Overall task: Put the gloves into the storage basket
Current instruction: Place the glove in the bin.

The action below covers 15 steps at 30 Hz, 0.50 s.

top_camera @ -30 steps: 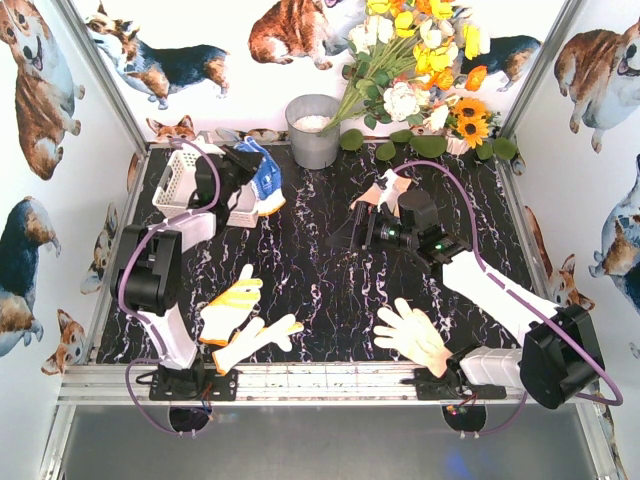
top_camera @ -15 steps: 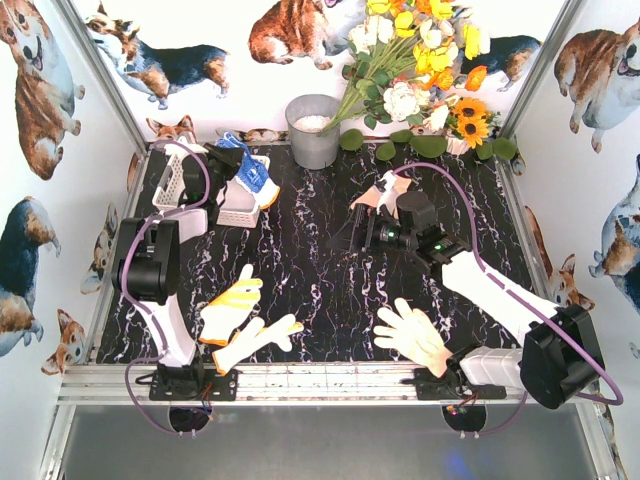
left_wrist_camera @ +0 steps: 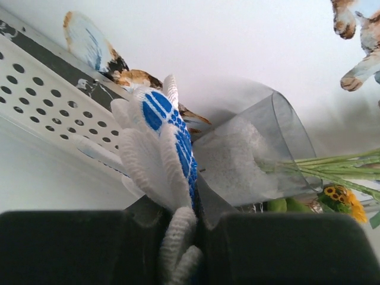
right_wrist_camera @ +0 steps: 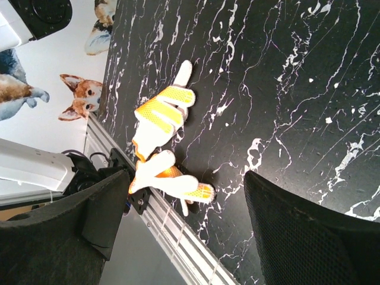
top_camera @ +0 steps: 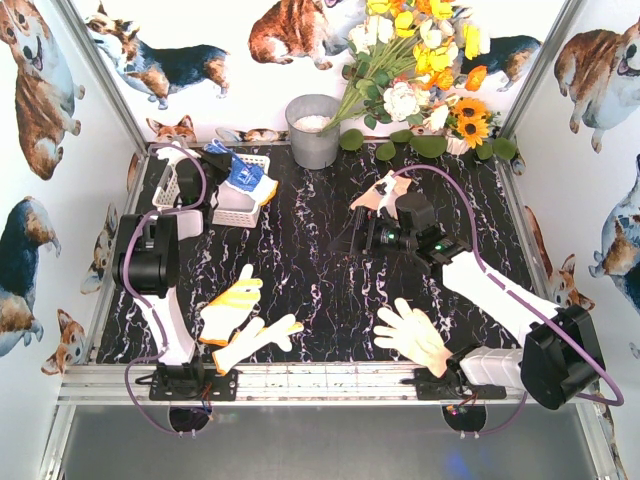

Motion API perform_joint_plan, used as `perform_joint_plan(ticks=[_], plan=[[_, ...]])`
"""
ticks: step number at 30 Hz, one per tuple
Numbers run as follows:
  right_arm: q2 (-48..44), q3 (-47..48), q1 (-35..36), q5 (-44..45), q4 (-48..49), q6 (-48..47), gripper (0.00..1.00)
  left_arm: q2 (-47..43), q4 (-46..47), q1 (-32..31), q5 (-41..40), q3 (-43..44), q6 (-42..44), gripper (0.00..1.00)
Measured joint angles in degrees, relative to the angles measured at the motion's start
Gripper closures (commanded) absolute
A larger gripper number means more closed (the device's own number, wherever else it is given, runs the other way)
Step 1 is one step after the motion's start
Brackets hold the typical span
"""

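The left fingers [left_wrist_camera: 139,240] are clenched on the blue glove [left_wrist_camera: 163,139]. The glove sticks out past them above the white basket [top_camera: 238,214] at the far left of the surface [top_camera: 320,270]; whether it touches the basket cannot be told. A grey bucket [top_camera: 313,132] stands near the basket. The right fingers [right_wrist_camera: 89,228] are spread and grasp nothing, with a peach glove [top_camera: 383,190] just beyond them. A yellow glove [top_camera: 232,303] touches a cream glove [top_camera: 256,340] near the front edge, and a second cream glove [top_camera: 412,336] lies by the right arm's base.
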Motion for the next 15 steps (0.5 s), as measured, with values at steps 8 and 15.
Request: perform_joint_plan(ticks=[8,15], plan=[[-0.83,0.00,0.11,0.74,-0.96,0.00,0.20,2.95,-0.02,0.48,-3.19,0.02,4.85,1.00],[-2.10,0.02,0.11,1.57,-1.62,0.00,0.20,7.74,-1.77,0.63,-6.29,0.17,6.54,1.00]])
